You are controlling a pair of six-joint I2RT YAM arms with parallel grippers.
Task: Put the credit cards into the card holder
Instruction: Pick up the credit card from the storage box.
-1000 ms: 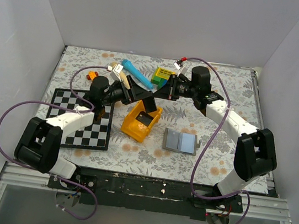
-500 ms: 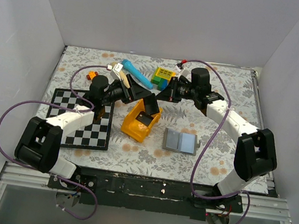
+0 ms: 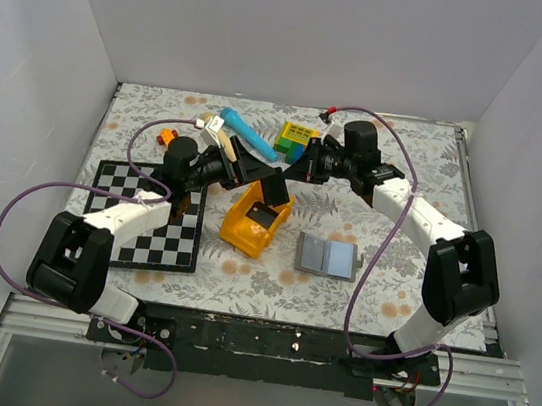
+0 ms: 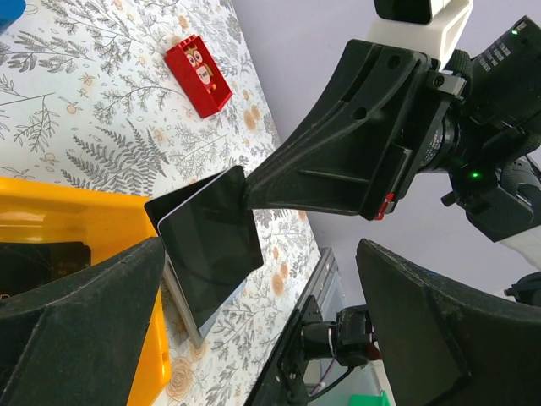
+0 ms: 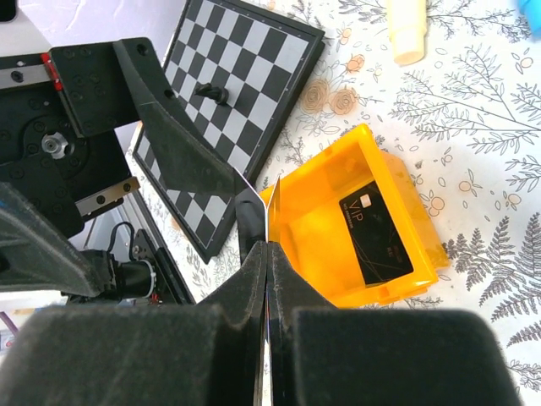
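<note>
The step in hand is the fetching of cards from the tray. The right gripper (image 5: pixel 267 254) has its jaws pressed together on the edges of two thin, glossy black credit cards (image 4: pixel 211 233) with rounded corners, one behind the other, and holds them tilted in the air over the far rim of the orange plastic tray (image 5: pixel 317 211). The left gripper (image 4: pixel 260 262) faces it from the left with its jaws spread wide, one black wedge-shaped finger on each side of the cards, and appears to touch nothing. A third black card (image 5: pixel 385 233), marked VIP in pale print, lies flat on the floor of the tray, so at least one more trip seems likely. The small flat grey card holder (image 3: pixel 327 256) lies open on the floral-printed tablecloth (image 3: pixel 241 270), just right of the tray and nearer the arms, showing pale bluish-grey pockets. The next move probably calls for carrying the stiff, slippery cards to the right and towards the near edge, then lining their free edges up with a narrow soft pocket, which may have to be held down. A red brick-shaped block (image 4: pixel 199 74) lies apart on the cloth.
</note>
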